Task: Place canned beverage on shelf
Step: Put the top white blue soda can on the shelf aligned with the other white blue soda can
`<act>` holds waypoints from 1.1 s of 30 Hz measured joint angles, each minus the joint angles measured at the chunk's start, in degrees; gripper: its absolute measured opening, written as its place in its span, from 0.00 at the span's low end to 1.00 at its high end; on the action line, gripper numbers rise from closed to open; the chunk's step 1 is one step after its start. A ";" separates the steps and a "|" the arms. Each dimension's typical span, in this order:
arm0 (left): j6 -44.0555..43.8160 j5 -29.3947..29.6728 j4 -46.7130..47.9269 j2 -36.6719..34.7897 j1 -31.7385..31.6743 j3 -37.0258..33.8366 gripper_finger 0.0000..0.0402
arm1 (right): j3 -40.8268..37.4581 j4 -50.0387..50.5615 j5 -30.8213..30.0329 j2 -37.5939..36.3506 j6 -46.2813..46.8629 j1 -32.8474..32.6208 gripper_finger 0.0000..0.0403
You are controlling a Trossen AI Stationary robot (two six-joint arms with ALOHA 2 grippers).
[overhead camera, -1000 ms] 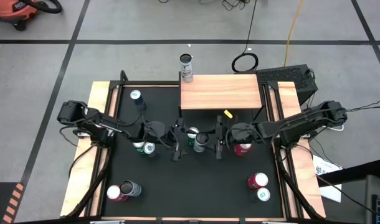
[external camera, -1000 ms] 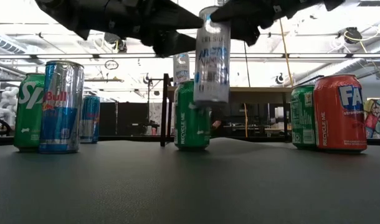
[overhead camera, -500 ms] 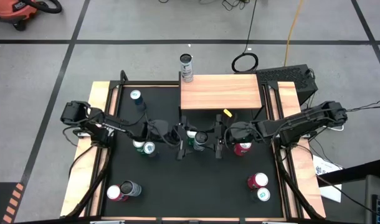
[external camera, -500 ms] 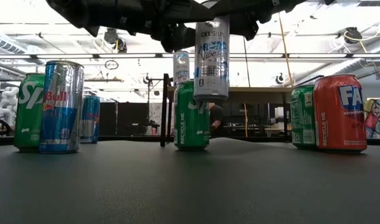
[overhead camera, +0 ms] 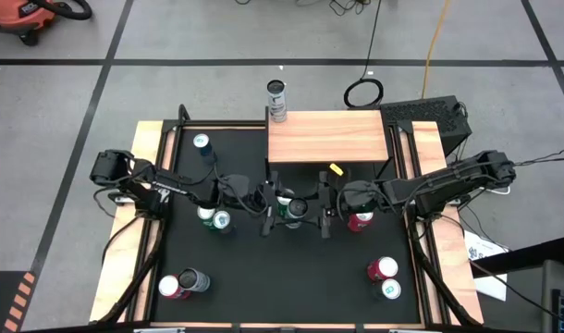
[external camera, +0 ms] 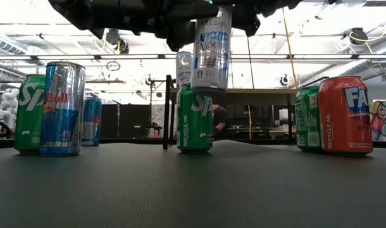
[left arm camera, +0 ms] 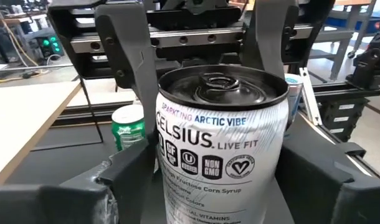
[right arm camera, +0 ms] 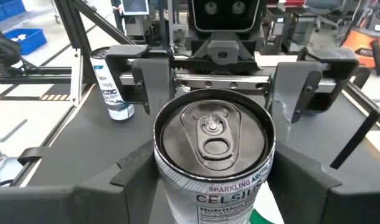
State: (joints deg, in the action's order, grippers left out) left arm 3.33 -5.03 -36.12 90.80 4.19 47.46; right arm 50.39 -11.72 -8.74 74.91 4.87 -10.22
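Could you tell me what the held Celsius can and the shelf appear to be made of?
Celsius can: apparently aluminium, given the shiny grey lid with pull tab and glossy printed white wall. Shelf: top looks like light wood with visible grain in a matte finish; legs look like thin black metal.

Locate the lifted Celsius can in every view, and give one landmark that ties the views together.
High view: Celsius can at table centre, between the left gripper and right gripper, just before the shelf.
Low view: upper centre, hanging above the green can.
Left wrist view: fills the centre.
Right wrist view: centre, lid up.
Shared landmark: the green can, beside or beneath it in all four.
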 joint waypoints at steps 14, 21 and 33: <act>0.09 -0.54 -0.74 -0.36 -1.48 -0.02 0.57 | 0.00 -0.67 -0.70 -0.02 0.58 0.04 0.72; 0.56 -0.57 -0.46 -5.46 -4.73 -0.07 0.58 | 0.07 1.45 -15.71 -4.89 0.55 -1.46 0.75; 6.44 -4.67 5.62 -16.88 -21.80 -0.04 0.58 | 0.07 3.51 -22.96 -10.27 -3.53 -2.93 0.74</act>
State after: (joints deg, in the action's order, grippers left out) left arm 9.77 -9.70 -30.50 73.93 -17.61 47.42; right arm 50.46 -8.21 -31.70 64.64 1.34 -13.15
